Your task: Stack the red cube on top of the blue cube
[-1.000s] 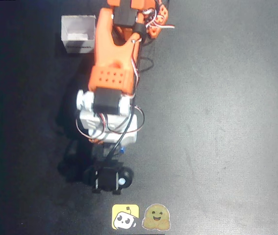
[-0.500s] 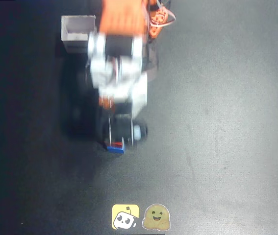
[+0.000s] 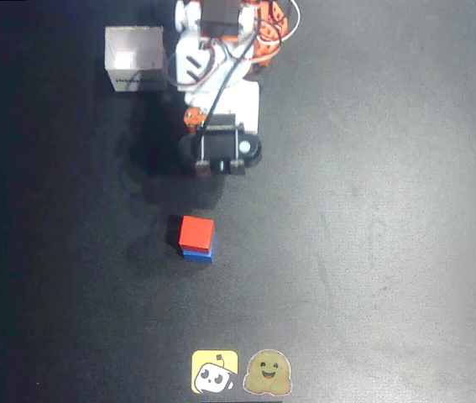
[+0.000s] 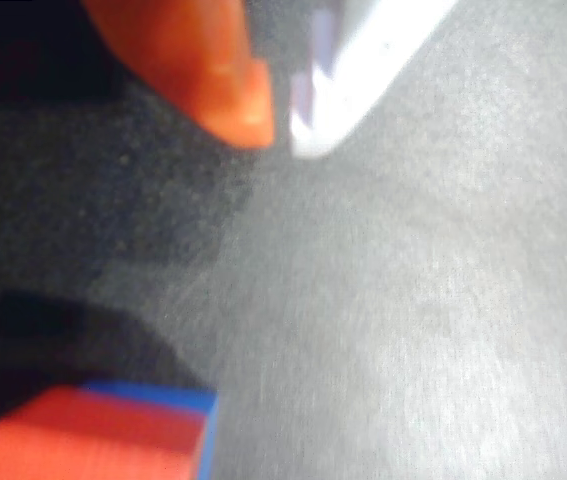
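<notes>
— Cubes first: where do they sit?

— The red cube point(image 3: 196, 232) rests on top of the blue cube point(image 3: 197, 253) near the middle of the dark table point(image 3: 372, 210) in the overhead view, only a thin blue strip showing along its lower edge. The wrist view has the pair at the bottom left, red over blue.

— And the gripper?

— The gripper point(image 3: 219, 168) hangs above the stack in that picture, well apart from it and holding nothing. In the wrist view its orange finger point(image 4: 225, 95) and white finger point(image 4: 348, 95) nearly meet at the tips, with just a slim gap.

— So what is left to do well?

— I judge the stacking done. The sound move is to keep the arm away from the cubes, lifting clear and never sweeping low across them, since a light nudge could tip the red one off.

— Anything in the way?

— No. A white box point(image 3: 137, 57) stands beside the arm's base, and two stickers point(image 3: 238, 372) lie at the bottom edge, all well apart from the stack.
</notes>
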Tool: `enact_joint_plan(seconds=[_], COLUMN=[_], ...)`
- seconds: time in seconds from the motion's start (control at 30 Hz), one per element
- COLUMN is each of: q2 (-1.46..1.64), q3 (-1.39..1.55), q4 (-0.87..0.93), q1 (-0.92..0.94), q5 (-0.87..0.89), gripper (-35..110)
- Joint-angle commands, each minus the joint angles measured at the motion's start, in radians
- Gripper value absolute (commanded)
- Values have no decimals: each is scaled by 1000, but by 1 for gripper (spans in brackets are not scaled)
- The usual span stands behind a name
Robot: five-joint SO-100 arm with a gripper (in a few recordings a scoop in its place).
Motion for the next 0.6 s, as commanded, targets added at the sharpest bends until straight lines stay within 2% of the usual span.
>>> enact_joint_plan(seconds=[0.0, 0.13, 0.2, 0.43, 0.57], q2=[91, 350, 526, 532, 541], q3=[41, 212, 275, 273, 273], q4=[-18, -11, 69, 109, 204], q1=[3, 12, 14, 35, 38], q5=[6, 6, 8, 28, 26], gripper=[0, 0, 0, 0, 0])
